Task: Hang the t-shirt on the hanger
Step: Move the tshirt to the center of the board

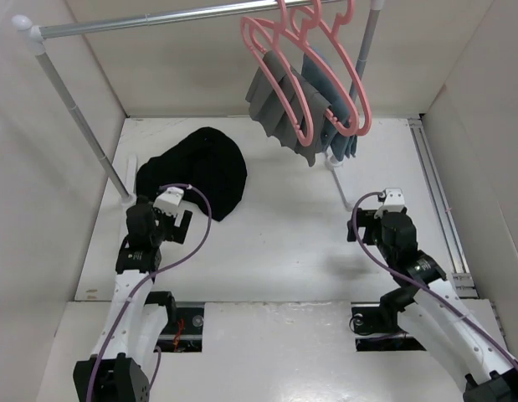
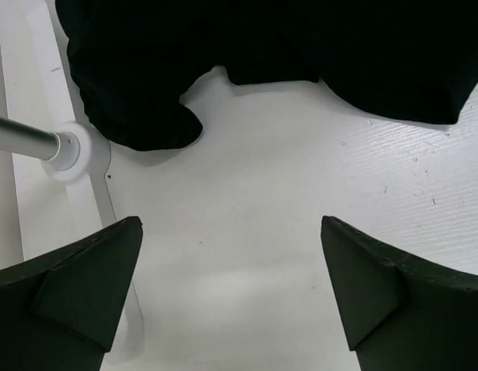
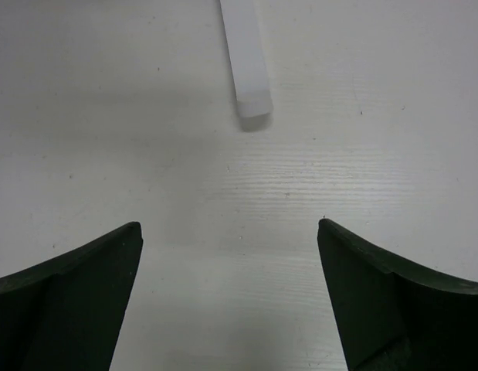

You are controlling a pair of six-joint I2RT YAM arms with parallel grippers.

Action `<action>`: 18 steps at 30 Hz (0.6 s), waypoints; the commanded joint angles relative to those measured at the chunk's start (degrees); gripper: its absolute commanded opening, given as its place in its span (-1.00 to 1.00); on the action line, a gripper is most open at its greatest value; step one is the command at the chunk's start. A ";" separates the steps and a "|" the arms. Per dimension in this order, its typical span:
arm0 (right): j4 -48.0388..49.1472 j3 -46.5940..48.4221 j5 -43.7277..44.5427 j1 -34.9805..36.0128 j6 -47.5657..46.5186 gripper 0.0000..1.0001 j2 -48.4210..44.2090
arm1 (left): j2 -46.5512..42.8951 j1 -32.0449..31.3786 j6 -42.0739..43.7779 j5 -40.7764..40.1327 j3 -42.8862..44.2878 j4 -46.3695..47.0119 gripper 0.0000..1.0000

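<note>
The black t-shirt (image 1: pixel 196 172) lies crumpled on the white table at the back left; no chest mark shows. In the left wrist view it (image 2: pixel 300 46) fills the top edge. My left gripper (image 1: pixel 180 223) is open and empty just in front of the shirt, apart from it, over bare table (image 2: pixel 231 294). Pink hangers hang on the rail at the back right. The nearest pink hanger (image 1: pixel 279 79) shows as a thin open outline in front of grey cloth. My right gripper (image 1: pixel 374 218) is open and empty over bare table (image 3: pixel 231 301).
A metal clothes rail (image 1: pixel 158 18) spans the back on two poles. Its left pole foot (image 2: pixel 69 147) stands next to the shirt, and a white foot bar (image 3: pixel 246 69) lies ahead of my right gripper. Grey cloth (image 1: pixel 275 109) and blue cloth (image 1: pixel 338 126) hang on other pink hangers. White walls enclose the table.
</note>
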 commanded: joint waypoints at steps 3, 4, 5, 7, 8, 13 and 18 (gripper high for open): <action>2.90 1.24 -3.53 -0.25 -0.96 0.99 0.82 | -0.24 0.13 -2.46 -0.61 5.02 0.01 1.00; 2.90 1.76 -4.14 -0.25 -1.48 0.99 2.30 | 0.63 0.13 0.25 0.18 6.08 -0.96 1.00; 2.90 1.76 -4.15 -0.25 -2.53 0.99 3.01 | 1.25 0.13 3.76 1.40 7.04 -1.58 1.00; 3.51 3.08 -5.90 -0.25 -3.33 0.99 4.76 | 3.09 0.13 18.34 7.90 8.81 -3.60 1.00; 4.04 4.04 -6.43 -0.25 -4.20 0.99 6.95 | 3.71 0.13 20.13 9.40 8.81 -2.73 1.00; 4.75 8.26 -11.35 -0.25 -7.81 0.99 15.30 | 16.75 -4.87 25.39 9.22 15.11 8.18 1.00; 4.75 11.51 -9.87 3.96 -9.83 0.99 21.37 | 32.44 -9.43 29.29 10.56 25.41 4.66 1.00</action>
